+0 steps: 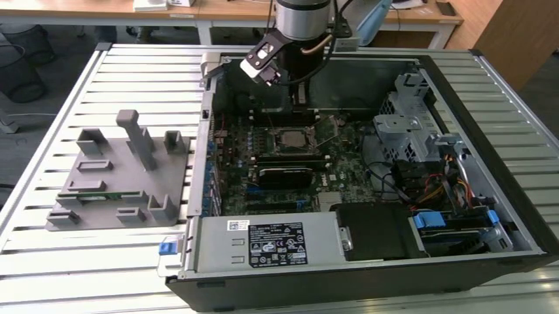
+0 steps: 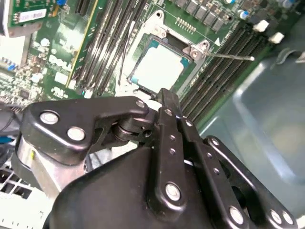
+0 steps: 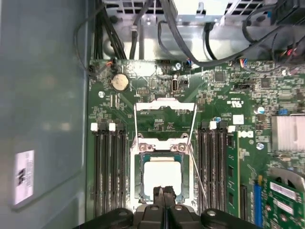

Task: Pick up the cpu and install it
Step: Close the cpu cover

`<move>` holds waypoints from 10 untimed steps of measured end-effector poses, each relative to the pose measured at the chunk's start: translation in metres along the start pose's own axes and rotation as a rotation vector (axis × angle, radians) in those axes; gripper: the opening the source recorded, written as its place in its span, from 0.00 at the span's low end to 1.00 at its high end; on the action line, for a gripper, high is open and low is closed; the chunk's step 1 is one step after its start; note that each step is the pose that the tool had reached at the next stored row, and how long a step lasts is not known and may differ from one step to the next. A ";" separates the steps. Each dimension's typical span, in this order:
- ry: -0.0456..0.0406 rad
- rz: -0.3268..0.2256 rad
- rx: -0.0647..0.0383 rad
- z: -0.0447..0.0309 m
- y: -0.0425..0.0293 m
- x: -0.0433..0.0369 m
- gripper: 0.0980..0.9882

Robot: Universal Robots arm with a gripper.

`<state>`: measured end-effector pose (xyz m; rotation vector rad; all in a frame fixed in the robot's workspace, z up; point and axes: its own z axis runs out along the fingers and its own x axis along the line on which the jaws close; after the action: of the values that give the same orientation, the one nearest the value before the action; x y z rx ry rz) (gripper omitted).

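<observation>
Sitting at the exterior view's left on the slatted worktop (image 1: 52,275), a grey holder fixture (image 1: 118,173) carries a thin green memory stick (image 1: 98,195). Just beside it to the right lies the open computer case (image 1: 262,245), where the arm (image 1: 302,26) reaches down over the green motherboard (image 1: 232,150). In both wrist views the cpu (image 3: 162,174) lies flat inside the black-framed socket (image 3: 138,191). It is a small square with a pale, silvery-white metal top and a thin darker rim, and dark memory slots (image 3: 107,167) run along both sides of it. A metal retention frame (image 3: 164,102) stands hinged open beyond the socket. The pincer (image 3: 164,192) has its black fingers (image 2: 167,102) pressed together and grips nothing. Its tips sit over one edge of the cpu, and I cannot tell whether they touch it.
</observation>
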<state>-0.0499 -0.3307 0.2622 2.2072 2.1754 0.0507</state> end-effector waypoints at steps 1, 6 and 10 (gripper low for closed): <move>-0.0003 0.000 0.000 0.0000 0.0000 0.0001 0.01; -0.0005 0.000 0.000 0.0001 0.0001 -0.0056 0.01; -0.0004 0.000 0.000 0.0005 0.0032 -0.0078 0.01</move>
<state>-0.0469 -0.3386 0.2619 2.2072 2.1748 0.0504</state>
